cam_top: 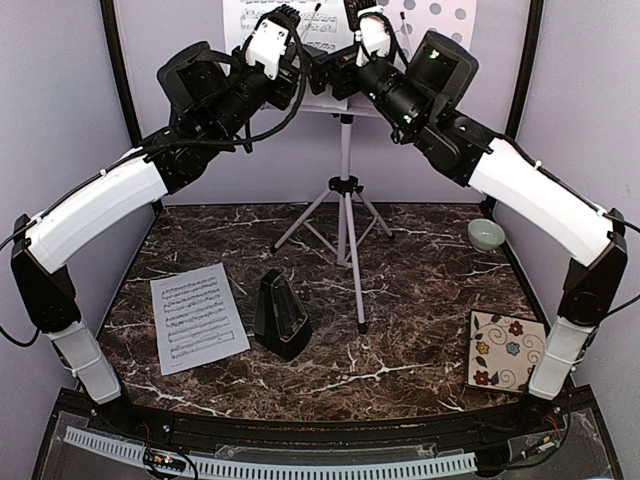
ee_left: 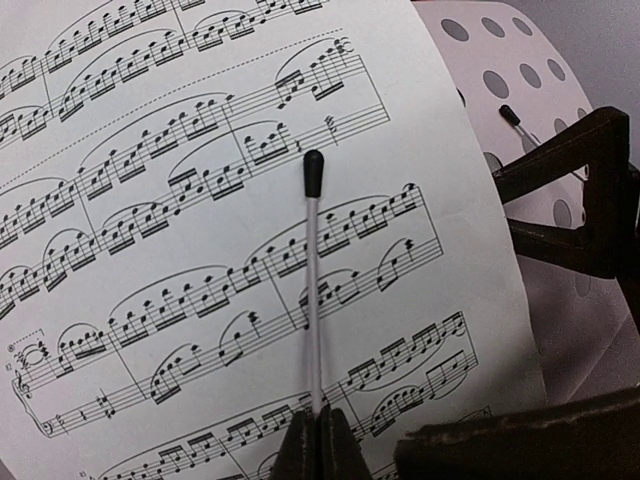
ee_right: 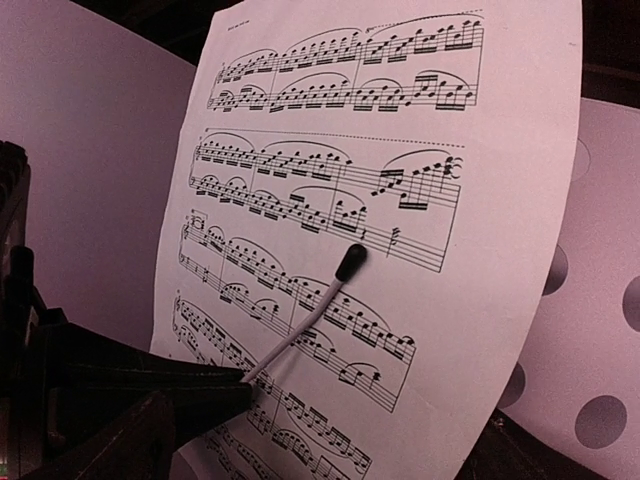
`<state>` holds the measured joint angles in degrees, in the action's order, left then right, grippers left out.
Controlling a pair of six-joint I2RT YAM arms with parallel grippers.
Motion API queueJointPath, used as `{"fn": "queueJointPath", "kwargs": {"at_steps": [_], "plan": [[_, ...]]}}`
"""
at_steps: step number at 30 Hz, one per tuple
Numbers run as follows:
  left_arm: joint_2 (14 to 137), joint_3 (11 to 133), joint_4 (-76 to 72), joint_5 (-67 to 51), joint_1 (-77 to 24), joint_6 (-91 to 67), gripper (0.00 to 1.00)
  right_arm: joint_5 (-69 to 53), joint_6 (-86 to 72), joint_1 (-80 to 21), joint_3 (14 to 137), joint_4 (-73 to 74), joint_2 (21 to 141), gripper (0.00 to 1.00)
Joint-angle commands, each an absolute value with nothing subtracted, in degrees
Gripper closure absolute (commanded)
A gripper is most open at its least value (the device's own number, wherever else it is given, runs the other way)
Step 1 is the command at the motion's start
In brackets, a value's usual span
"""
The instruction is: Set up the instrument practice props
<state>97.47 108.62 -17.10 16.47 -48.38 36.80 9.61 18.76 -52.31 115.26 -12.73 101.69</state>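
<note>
Tools differ: left tool (ee_left: 320, 425) clamps the thin wire (ee_left: 314, 290) over the music sheet (ee_left: 150, 250), right tool (ee_left: 520, 205) spread wide.

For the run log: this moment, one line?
sheet on stand | second sheet, metronome on table | left hand shut | right hand open

The upright music sheet (ee_left: 200, 250) carries printed staves, notes, slurs and a dashed line. No words or numbers are legible. The lying music sheet (cam_top: 198, 317) shows staves, too small to read.
</note>
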Motion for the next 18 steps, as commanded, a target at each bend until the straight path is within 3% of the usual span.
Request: {"fn": "queueJointPath", "kwargs": {"at_steps": [1, 8, 13, 18], "plan": [[96.3, 108.48, -16.43, 16.41, -48.08, 36.02, 1.0, 12.74, 20.36, -52.73, 115.47, -15.08, 101.09, 0.03], [94.53, 106.2, -16.68, 16.17, -48.08, 35.1, 0.76, 15.24, 23.55, -52.73, 114.2, -16.86, 99.63, 0.0], [92.25, 104.17, -14.63, 15.02, -48.2, 34.25, 0.69, 17.44, 26.25, -52.73, 113.14, -18.88, 98.66, 0.0], [89.05, 101.89, -11.94, 14.48, -48.87, 32.67, 0.53, 15.89, 25.82, -52.73, 112.42, -19.98, 96.75, 0.0]]}}
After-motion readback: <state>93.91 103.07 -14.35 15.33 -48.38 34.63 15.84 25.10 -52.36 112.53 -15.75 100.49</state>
